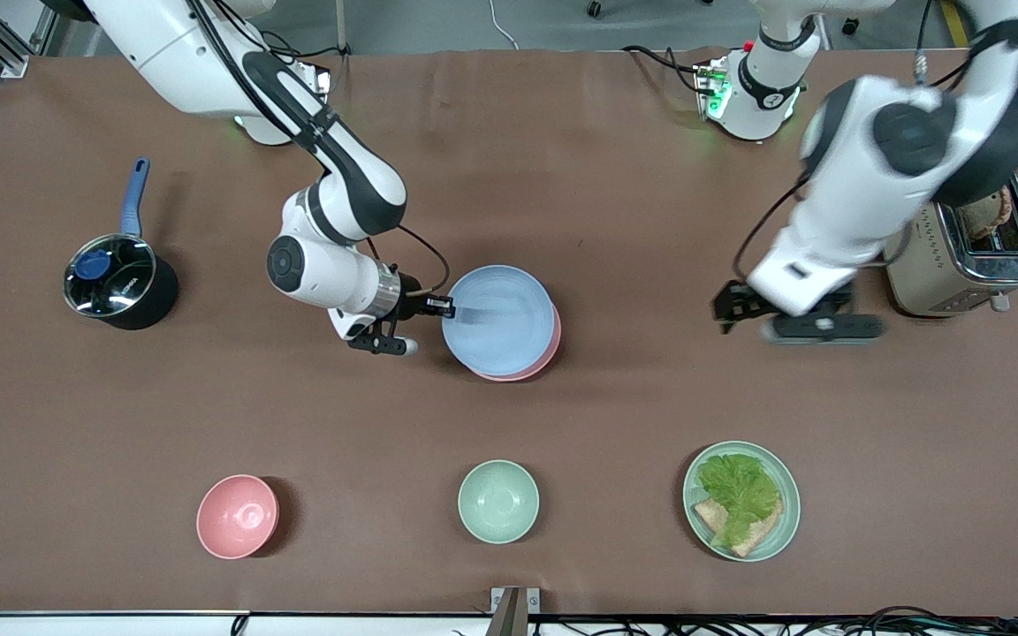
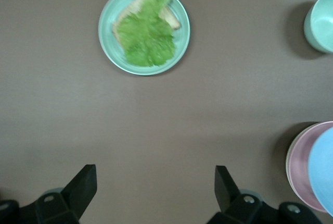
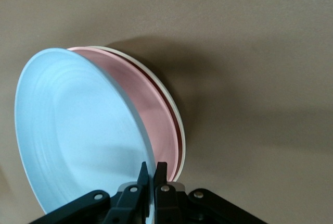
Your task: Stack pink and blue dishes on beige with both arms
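Right wrist: jaws pinch blue plate.

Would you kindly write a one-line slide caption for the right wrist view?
Right hand pinches the blue plate's rim, tilting it over the pink plate stacked on the beige plate.

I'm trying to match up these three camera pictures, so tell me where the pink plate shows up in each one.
Front view: the pink plate is mid-table, only a crescent showing under the blue plate.
Left wrist view: at the picture's edge, cut off, partly covered by the blue plate.
Right wrist view: mid-picture, between the tilted blue plate and the beige plate beneath.
Shared landmark: the blue plate, held at its rim by the right hand.
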You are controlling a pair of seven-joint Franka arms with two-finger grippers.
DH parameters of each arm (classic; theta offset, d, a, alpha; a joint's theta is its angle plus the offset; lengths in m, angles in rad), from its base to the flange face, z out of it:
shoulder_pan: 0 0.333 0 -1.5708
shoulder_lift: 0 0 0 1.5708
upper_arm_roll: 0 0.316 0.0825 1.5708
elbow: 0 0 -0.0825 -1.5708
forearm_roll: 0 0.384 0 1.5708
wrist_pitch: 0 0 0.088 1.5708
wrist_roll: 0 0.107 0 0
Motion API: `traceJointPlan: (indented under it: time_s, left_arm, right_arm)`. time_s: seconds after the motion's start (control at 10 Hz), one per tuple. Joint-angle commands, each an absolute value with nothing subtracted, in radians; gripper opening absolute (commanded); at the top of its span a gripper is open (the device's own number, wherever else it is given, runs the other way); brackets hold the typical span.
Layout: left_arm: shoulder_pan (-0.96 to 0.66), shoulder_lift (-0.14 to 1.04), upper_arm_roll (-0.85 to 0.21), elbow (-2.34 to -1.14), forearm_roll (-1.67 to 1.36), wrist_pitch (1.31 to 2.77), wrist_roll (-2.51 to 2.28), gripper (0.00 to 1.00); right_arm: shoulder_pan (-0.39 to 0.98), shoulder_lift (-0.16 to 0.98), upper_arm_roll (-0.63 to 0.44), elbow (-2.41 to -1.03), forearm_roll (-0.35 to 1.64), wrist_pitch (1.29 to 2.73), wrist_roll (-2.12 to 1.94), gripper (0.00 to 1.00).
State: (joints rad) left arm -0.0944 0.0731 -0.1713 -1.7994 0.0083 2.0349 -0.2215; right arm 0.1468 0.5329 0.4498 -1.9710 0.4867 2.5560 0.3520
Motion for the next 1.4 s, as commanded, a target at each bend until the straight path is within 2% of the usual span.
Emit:
traceJointPlan:
  time_s: [0.0,0.1,0.2,0.3,0.4,0.6,0.8,1.0,1.3]
  left_arm:
    - [-0.101,0.048,-0.068,-1.665,-0.031,1.831,-0.053,1.00]
    - [-0.100,0.035,-0.019,-1.604,-0.029,1.748,-0.005,1.00]
    - [-0.098,-0.016,0.017,-1.597,-0.029,1.676,-0.002,1.00]
    - [-0.097,-0.047,0.043,-1.598,-0.020,1.645,0.000,1.00]
    - [-0.095,-0.058,0.078,-1.579,-0.017,1.637,-0.005,1.00]
    - [-0.078,-0.014,0.087,-1.446,-0.012,1.526,-0.003,1.00]
    - [-0.075,0.002,0.087,-1.393,-0.011,1.467,-0.003,1.00]
    - [-0.045,-0.015,0.086,-1.425,-0.024,1.428,0.079,1.00]
    - [-0.045,-0.015,0.078,-1.442,-0.012,1.440,0.069,1.00]
  right_arm:
    - [0.161,0.555,0.457,-1.974,0.497,2.614,0.364,0.08]
    - [0.160,0.561,0.457,-1.971,0.489,2.612,0.357,0.24]
    - [0.158,0.558,0.456,-1.973,0.489,2.608,0.363,0.99]
    - [0.152,0.505,0.456,-1.983,0.488,2.596,0.368,1.00]
    - [0.149,0.392,0.448,-2.015,0.479,2.574,0.388,1.00]
    - [0.076,0.211,0.427,-2.055,0.379,2.473,0.391,1.00]
    - [0.057,0.093,0.298,-2.028,0.181,2.378,0.390,1.00]
    - [0.051,0.052,0.160,-1.871,-0.025,2.140,0.381,1.00]
    - [0.049,0.031,-0.027,-1.609,-0.037,1.813,0.248,1.00]
